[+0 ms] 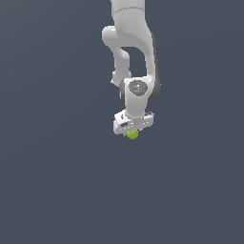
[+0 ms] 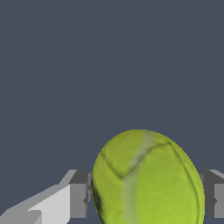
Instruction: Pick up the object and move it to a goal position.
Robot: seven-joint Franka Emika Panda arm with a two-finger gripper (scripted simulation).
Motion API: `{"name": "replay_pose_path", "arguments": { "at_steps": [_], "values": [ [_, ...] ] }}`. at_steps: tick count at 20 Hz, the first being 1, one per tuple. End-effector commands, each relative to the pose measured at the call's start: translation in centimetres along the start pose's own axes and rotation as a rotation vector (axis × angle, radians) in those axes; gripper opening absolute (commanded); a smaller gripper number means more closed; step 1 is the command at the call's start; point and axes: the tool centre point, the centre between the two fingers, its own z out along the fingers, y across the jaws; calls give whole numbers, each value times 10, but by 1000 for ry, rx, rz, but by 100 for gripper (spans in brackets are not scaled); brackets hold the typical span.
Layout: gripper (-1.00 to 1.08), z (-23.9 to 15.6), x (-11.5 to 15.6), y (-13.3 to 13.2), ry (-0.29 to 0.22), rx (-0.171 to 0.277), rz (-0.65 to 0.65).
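The object is a small yellow-green ball (image 1: pixel 132 134) with faint darker seams, sitting directly under the white arm's hand in the exterior view. In the wrist view the ball (image 2: pixel 148 179) fills the space between the two grey fingers (image 2: pixel 78 194), which press against its sides. My gripper (image 1: pixel 132 131) is shut on the ball. Most of the fingers are hidden behind the hand and the ball in the exterior view.
A plain dark grey-blue surface (image 1: pixel 57 190) stretches on all sides of the arm. The white arm (image 1: pixel 133 52) rises from the hand toward the upper edge of the exterior view.
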Motion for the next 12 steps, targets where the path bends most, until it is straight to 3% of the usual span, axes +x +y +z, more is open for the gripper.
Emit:
{"name": "replay_pose_path", "arguments": {
  "at_steps": [1, 12],
  "values": [
    [-100, -8, 9, 14, 2, 0, 1],
    [-100, -47, 57, 91, 2, 0, 0]
  ]
}}
